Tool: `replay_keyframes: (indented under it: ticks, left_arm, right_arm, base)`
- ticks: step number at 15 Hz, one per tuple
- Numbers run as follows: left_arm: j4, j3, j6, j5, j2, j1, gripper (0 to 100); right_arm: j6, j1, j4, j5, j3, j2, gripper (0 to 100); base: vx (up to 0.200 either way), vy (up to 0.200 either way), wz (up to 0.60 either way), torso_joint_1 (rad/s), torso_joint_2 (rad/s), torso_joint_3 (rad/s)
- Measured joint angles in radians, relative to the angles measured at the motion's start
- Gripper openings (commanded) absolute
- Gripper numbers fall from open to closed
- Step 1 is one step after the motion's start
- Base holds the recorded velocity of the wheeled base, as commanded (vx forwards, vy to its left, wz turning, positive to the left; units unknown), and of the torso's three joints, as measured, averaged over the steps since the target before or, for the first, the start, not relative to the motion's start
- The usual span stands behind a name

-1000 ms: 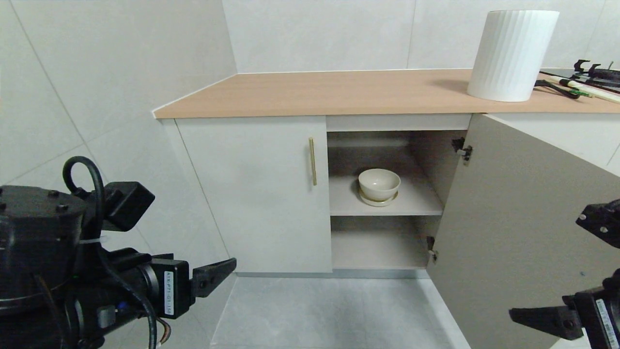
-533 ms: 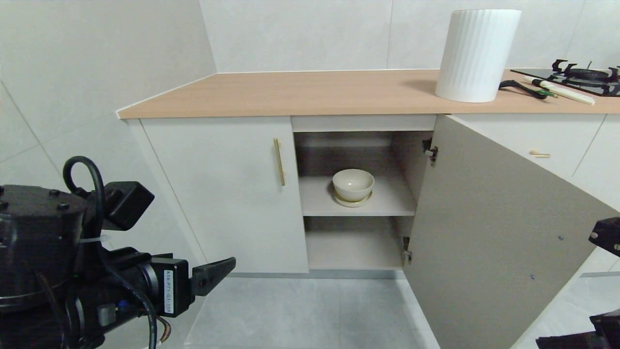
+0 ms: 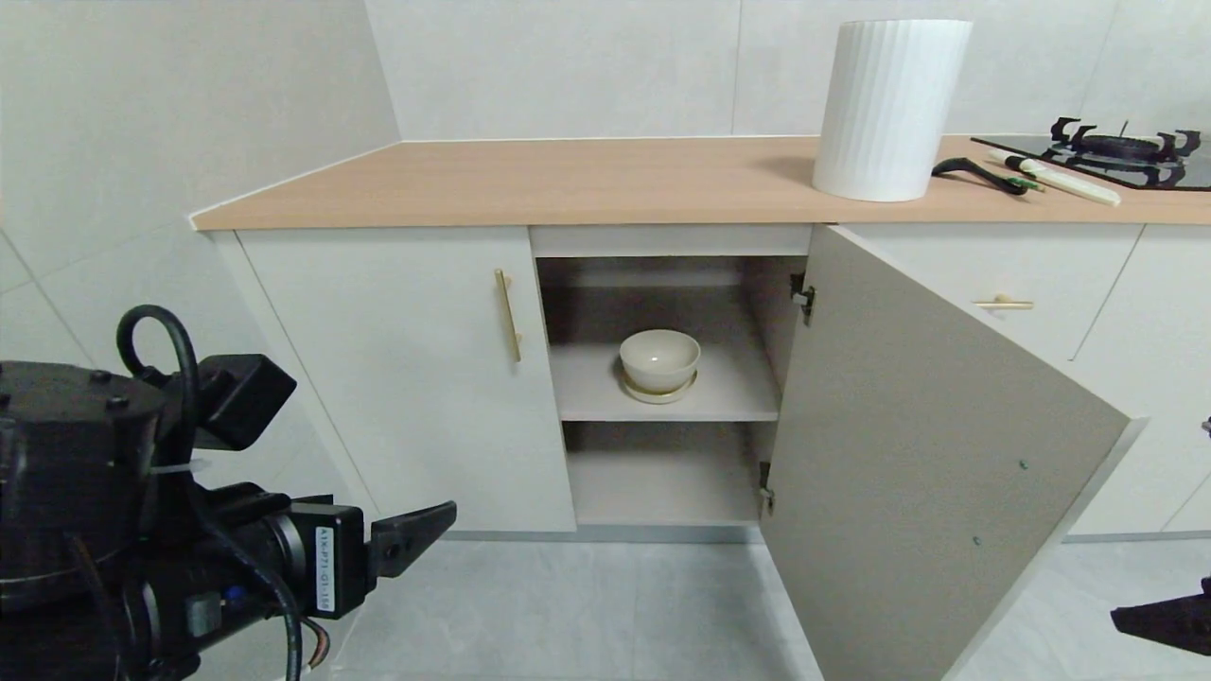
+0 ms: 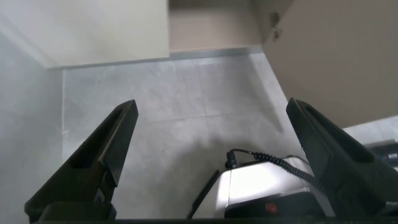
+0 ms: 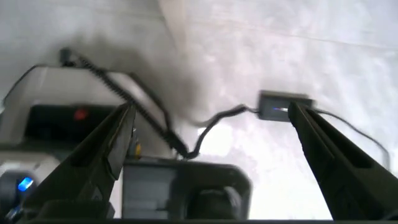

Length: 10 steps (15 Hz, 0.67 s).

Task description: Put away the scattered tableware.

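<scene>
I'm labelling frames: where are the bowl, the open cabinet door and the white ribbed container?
bowl point(image 3: 659, 354): head view, its centre.
open cabinet door point(image 3: 908, 454): head view, inner face.
white ribbed container point(image 3: 889, 109): head view, ribbed side.

head camera: swung right | right gripper point(image 3: 1152, 619): drawn back rightward

The matte black left arm point(image 3: 66, 473) is filling the lower left of the head view as a rounded housing with small round screws in its top. A thick black cable point(image 3: 156, 345) is looping above it, with a thin white zip tie point(image 3: 170, 467) cinching its foot. A black boxy block point(image 3: 236, 397) is jutting beside the loop. A white printed label point(image 3: 324, 567) is sitting on the flat face of the block behind the fingers, and thin coloured wires point(image 3: 317, 653) are trailing beneath. The black left gripper point(image 4: 211, 109) is ending in tapered, wedge-shaped fingers point(image 3: 412, 539) with small holes. The black right gripper point(image 5: 211, 109) is showing matching wedge fingers.
</scene>
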Motion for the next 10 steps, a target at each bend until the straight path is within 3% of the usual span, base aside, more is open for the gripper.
replay_keyframes:
  ticks: [4,10]
  left_arm:
    - [-0.001,0.0,0.0,0.0,0.0,0.0,100]
    - [-0.001,-0.001,0.0,0.0,0.0,-0.001,100]
  right_arm:
    - [-0.038,-0.171,-0.169,-0.005,0.004,0.041,100]
    - [0.047,-0.225,-0.339,-0.003,0.017,0.137,100]
  base:
    - [0.0,0.0,0.0,0.0,0.0,0.0]
    - [0.0,0.0,0.0,0.0,0.0,0.0]
